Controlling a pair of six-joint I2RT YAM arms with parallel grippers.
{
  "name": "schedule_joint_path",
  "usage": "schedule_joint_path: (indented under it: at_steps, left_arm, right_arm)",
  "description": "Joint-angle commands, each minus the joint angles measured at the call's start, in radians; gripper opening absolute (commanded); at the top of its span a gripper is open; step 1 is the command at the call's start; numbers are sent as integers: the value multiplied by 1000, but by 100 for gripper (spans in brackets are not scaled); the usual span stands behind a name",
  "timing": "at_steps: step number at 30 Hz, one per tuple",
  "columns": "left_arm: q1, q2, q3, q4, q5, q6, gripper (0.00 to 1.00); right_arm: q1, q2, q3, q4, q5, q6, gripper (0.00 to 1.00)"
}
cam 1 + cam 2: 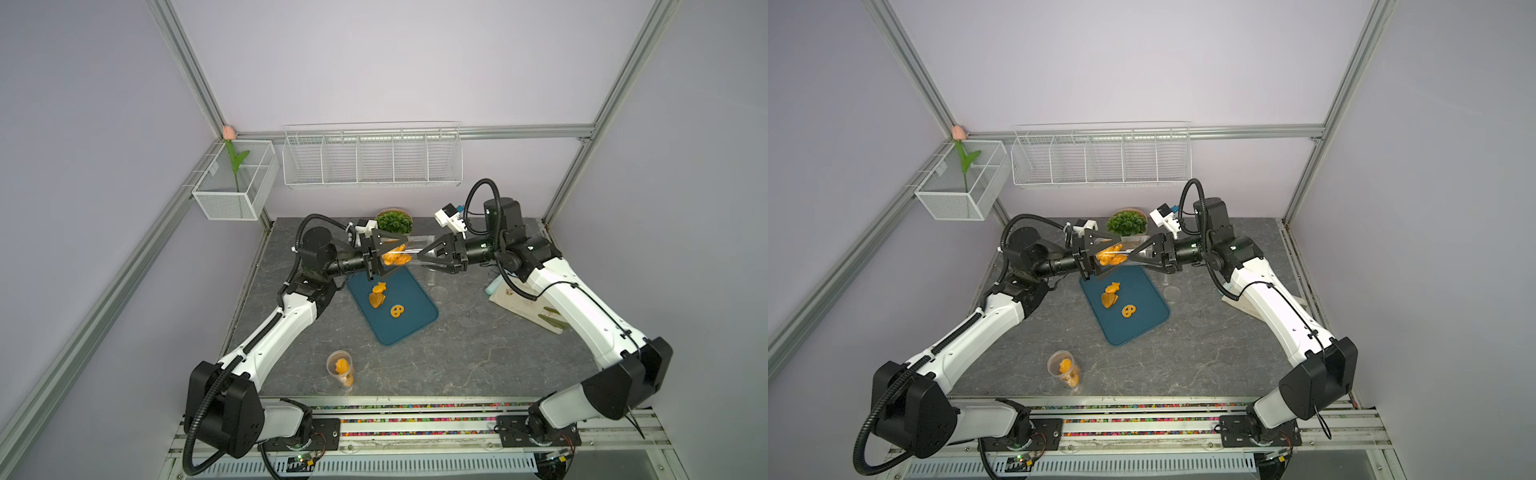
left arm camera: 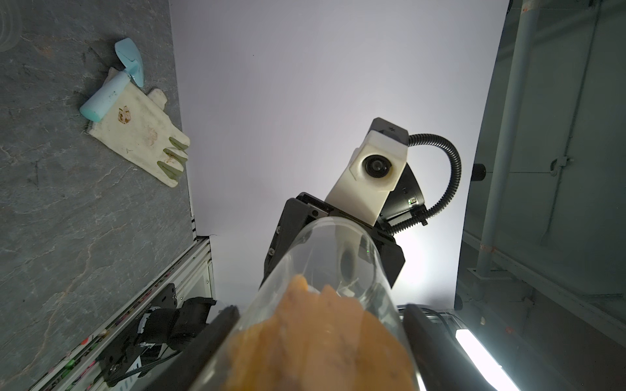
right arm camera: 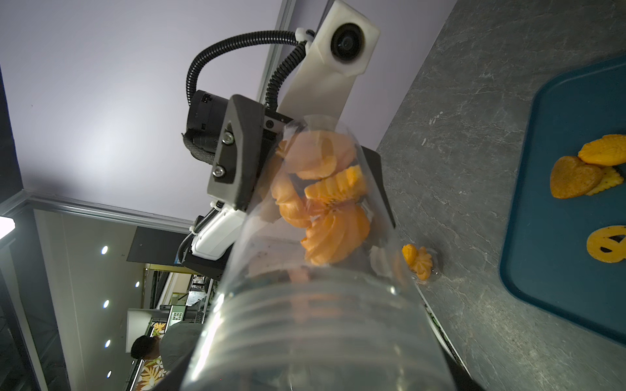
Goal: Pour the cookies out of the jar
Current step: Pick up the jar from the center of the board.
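1 jar (image 1: 411, 247) midair | R jaws clamp it | L jaws round it, grip unclear

so the clear jar (image 1: 409, 248) is up in the air, lying roughly on its side over the far end of the teal tray (image 1: 415, 328); threaded mouth end is gripped by the right end effector (image 1: 424, 253), base end sits between the fingers of the left end effector (image 1: 384, 255); a bunch of orange cookies (image 1: 394, 259) is piled at the base end; on the tray lie a fish (image 1: 379, 287) touching a heart (image 1: 376, 300), plus a pretzel (image 1: 397, 311) just apart; a second jar (image 1: 341, 371) stands upright near the bench (image 1: 478, 353) front, a few cookies inside
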Motion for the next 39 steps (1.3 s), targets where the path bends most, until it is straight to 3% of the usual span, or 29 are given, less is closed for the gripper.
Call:
schedule_joint_path:
  at_steps: [1, 10, 16, 17, 18, 24, 27, 30, 39]
  left_arm:
    - [-2, -16, 35, 46, 15, 0, 71]
    - [-3, -32, 28, 41, 17, 4, 67]
    - [-2, -42, 18, 23, 13, 17, 65]
    - [-2, -44, 19, 17, 9, 21, 65]
    - [-2, -44, 21, 15, 10, 22, 65]
    - [-3, -38, 35, 13, 7, 20, 64]
    - [-2, -39, 36, 9, 9, 21, 64]
    - [-4, -41, 35, 7, 8, 20, 64]
    - [-3, -44, 38, 7, 11, 19, 64]
  right_arm:
    - [-4, -26, -22, -7, 2, -7, 62]
    - [-2, -19, -15, 14, 6, 9, 68]
    - [-3, -30, -15, 23, 9, 17, 97]
    - [-3, -33, -14, 25, 7, 18, 97]
    - [-2, -37, -13, 25, 5, 18, 89]
    - [-9, -62, -28, 32, -10, 20, 89]
    - [-23, -82, -58, 129, -33, 94, 89]
    - [-45, -101, -82, 214, -60, 168, 90]
    - [-53, -104, -93, 267, -91, 218, 99]
